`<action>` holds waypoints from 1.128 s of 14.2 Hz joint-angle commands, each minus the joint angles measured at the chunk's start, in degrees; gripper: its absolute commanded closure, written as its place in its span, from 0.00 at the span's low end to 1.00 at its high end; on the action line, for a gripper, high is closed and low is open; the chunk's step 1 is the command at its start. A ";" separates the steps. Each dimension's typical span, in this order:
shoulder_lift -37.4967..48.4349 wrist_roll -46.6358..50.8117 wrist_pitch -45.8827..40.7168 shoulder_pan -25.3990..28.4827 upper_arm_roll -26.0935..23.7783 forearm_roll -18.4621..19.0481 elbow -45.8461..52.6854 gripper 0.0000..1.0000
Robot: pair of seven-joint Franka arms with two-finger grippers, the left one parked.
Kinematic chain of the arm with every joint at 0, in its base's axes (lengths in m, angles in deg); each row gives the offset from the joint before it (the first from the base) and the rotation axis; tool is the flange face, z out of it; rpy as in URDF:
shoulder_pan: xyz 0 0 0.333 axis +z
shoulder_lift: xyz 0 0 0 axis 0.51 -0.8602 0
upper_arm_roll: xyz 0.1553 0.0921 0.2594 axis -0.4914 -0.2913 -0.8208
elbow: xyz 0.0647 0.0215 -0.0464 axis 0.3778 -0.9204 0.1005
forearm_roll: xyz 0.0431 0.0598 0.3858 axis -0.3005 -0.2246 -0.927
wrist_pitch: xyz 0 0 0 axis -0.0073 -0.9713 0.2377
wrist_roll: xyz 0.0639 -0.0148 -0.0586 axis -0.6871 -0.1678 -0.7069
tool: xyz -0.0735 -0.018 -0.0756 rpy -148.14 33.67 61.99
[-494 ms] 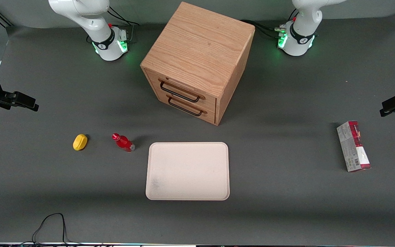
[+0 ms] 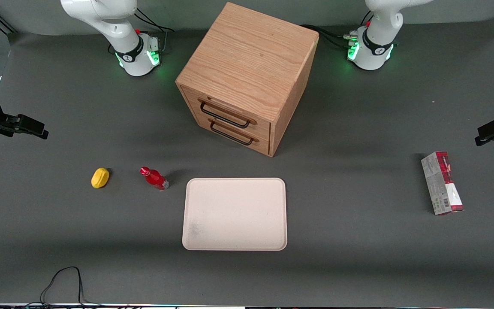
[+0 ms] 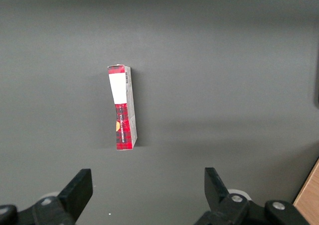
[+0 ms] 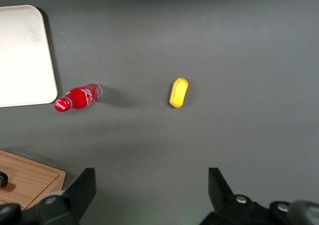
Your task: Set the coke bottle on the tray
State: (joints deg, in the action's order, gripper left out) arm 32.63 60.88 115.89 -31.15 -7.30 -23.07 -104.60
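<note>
A: Comparing with half a second back: nothing has shifted. Coke bottle lies on desk, just beside tray.

B: My pincer hangs released, high above it; approach not begun.

The working arm is showing glossy white, rounded shells, narrowing to a base ringed by a black band with a white mark on it. Green light is glowing from the foot of that base (spilling a little onto the dark table near its edge), a small red dot is sitting on the casing, and black cables are trailing off from it. The gripper, up above the table at the working arm's end, is matte black, its two wedge-shaped fingers standing wide apart, with round silver screw heads showing on the black body.
</note>
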 commanded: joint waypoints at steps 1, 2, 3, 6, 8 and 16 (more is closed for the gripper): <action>0.28 -0.31 -0.77 1.01 0.60 0.00 0.26 0.00; 0.28 -0.13 -0.77 1.01 0.42 0.00 0.26 0.00; 0.28 0.05 -0.77 1.53 0.24 -0.17 0.26 0.00; 0.10 2.59 -0.42 5.30 0.24 -1.23 0.26 0.00; -0.16 4.35 -0.24 8.11 0.33 -2.63 0.17 0.00; -2.88 12.09 4.76 15.95 0.24 -2.90 -0.88 0.00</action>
State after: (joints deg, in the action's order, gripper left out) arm 30.82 71.96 118.55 -15.52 -7.63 -25.22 -104.82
